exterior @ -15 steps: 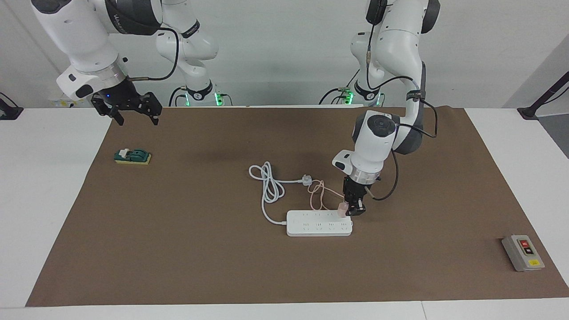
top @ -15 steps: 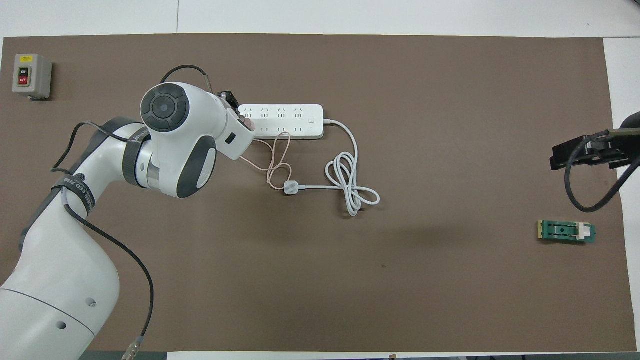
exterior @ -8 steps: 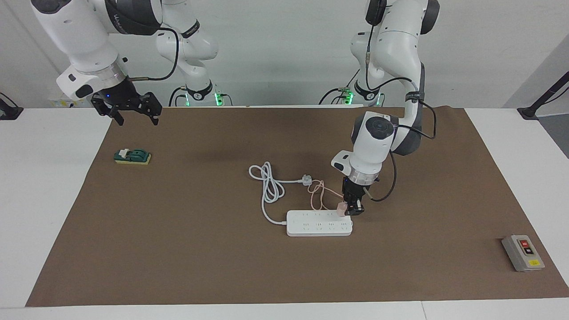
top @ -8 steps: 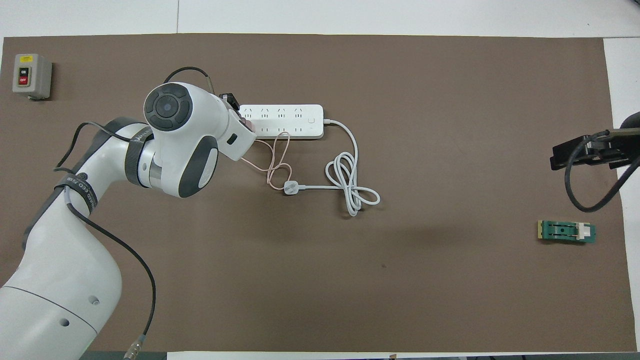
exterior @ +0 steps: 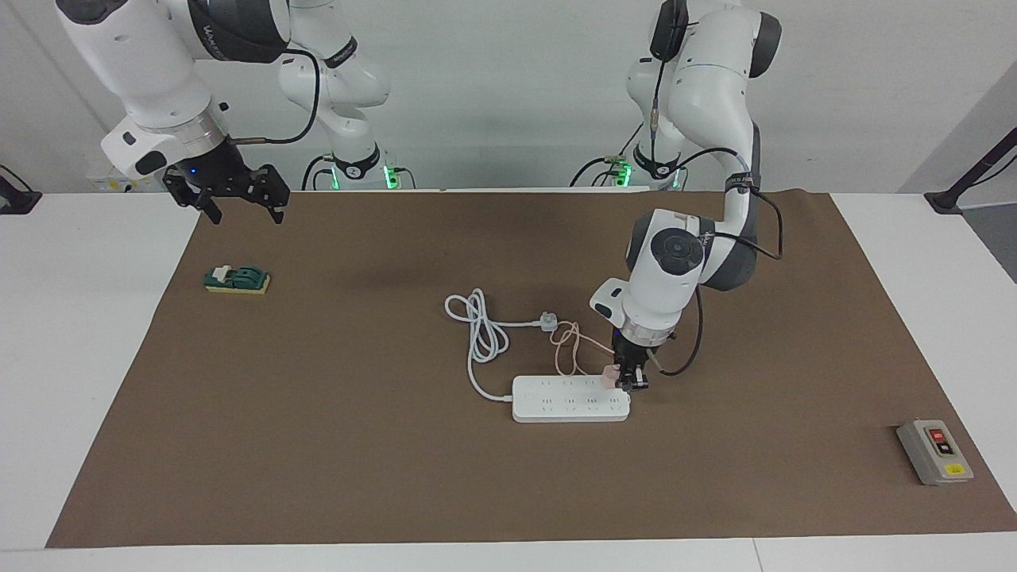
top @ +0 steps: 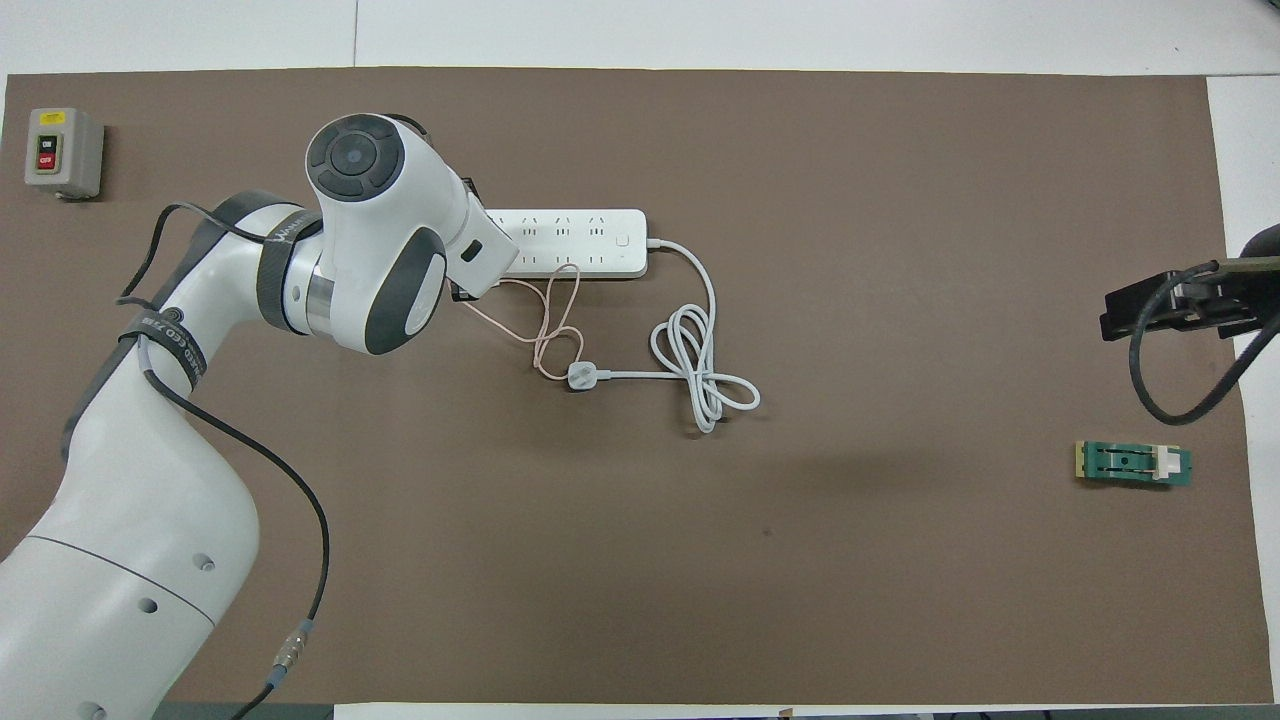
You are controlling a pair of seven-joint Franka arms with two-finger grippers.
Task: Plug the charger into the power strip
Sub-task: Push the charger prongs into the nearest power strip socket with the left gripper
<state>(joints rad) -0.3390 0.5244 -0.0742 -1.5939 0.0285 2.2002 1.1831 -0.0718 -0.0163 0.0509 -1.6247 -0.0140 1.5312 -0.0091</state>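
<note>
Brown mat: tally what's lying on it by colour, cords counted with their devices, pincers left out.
White: 1, the power strip with its cord and three-pin plug.
Pink: 1, the charger with its thin cable, at the strip's end toward the left arm.
Grey: 1, the button box.
Green: 1, the small green part.
Total: 4.

Long white power strip (exterior: 569, 399): smooth glossy plastic.
Small pale-pink cube charger (exterior: 610, 375): smooth plastic.
Brown table mat (exterior: 381, 445): matt, paper-like.
Grey button box (exterior: 934, 452): matt plastic.
White arm shells (top: 380, 240): glossy plastic.
</note>
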